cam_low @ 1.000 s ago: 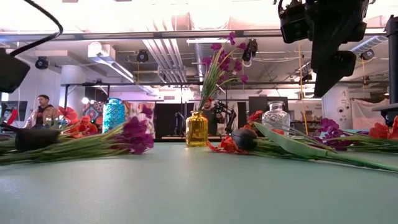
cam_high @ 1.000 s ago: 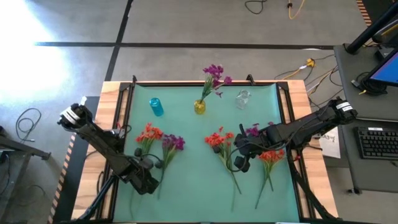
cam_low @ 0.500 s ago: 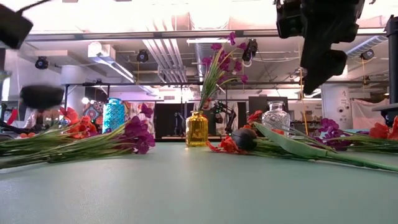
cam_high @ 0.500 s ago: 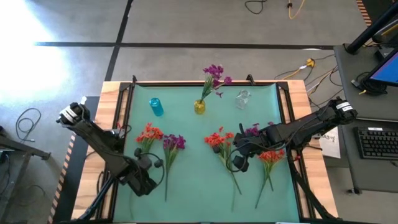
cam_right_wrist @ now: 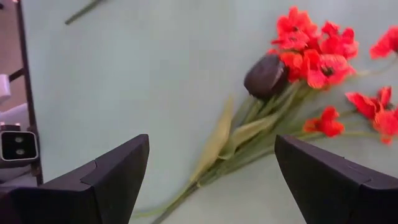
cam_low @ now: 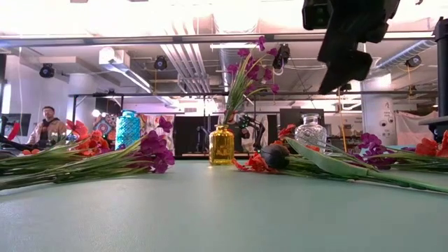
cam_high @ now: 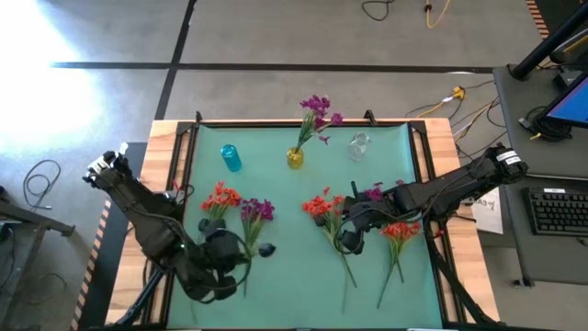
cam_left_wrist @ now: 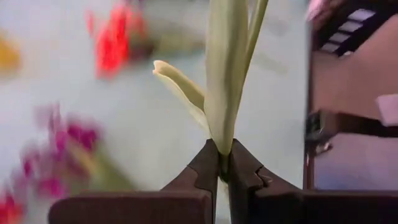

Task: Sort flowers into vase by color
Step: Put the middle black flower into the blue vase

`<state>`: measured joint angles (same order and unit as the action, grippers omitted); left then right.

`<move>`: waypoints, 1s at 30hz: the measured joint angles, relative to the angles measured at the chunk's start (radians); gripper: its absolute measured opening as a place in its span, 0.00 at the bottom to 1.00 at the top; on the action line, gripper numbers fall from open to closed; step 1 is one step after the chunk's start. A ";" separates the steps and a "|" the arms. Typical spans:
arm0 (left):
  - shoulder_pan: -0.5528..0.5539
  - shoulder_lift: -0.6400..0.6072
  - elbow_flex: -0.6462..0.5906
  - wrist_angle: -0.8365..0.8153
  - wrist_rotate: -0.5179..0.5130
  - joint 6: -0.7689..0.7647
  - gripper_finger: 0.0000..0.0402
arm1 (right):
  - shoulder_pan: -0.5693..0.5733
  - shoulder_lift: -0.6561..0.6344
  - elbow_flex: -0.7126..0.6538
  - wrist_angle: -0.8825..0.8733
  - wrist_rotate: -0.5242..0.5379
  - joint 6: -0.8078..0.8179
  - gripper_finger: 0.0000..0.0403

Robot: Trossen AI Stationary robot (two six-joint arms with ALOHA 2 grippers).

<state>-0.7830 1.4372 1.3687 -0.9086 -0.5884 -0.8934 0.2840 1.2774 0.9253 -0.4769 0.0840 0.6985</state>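
Two grippers for you: left gripper (cam_left_wrist: pixel 222 167) is pinching a green stem (cam_left_wrist: pixel 227 74) (dark bud (cam_high: pixel 267 249) at its tip), right gripper (cam_right_wrist: pixel 211 171) spread wide above the orange-red flowers (cam_right_wrist: pixel 317 46). Only the yellow vase (cam_high: pixel 295 157) holds purple flowers (cam_high: pixel 316 110); blue vase (cam_high: pixel 231 157) and clear vase (cam_high: pixel 358 146) hold none.

A grey concrete floor (cam_high: pixel 276 37) surrounds the wood-edged table (cam_high: pixel 163 133), crossed by a dark line (cam_high: pixel 276 66) toward twelve o'clock, with loose cables (cam_high: pixel 41 182) at nine o'clock and a bright patch of light (cam_high: pixel 37 46) at ten. At three o'clock stands a dark desk (cam_high: pixel 542 193) with a keyboard (cam_high: pixel 556 210) and what may be a monitor's edge (cam_high: pixel 568 103). Level across the table, the room shows exposed ceiling pipes (cam_low: pixel 183 64), black ceiling-hung lamps (cam_low: pixel 47 71), and a seated person (cam_low: pixel 47 124) far off.
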 joint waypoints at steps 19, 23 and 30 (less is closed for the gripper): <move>0.245 -0.242 -0.157 0.098 -0.415 0.469 0.00 | 0.000 0.000 0.000 0.083 0.113 -0.080 0.85; 0.312 -0.369 -0.311 0.258 -0.460 0.647 0.00 | -0.001 0.000 0.000 0.114 0.129 -0.111 0.85; 0.494 -0.565 -0.593 1.001 -0.356 1.334 0.00 | -0.001 0.000 0.000 0.168 0.158 -0.134 0.85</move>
<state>-0.2891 0.8724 0.7760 0.0921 -0.9448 0.4406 0.2832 1.2774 0.9257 -0.3086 0.2423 0.5644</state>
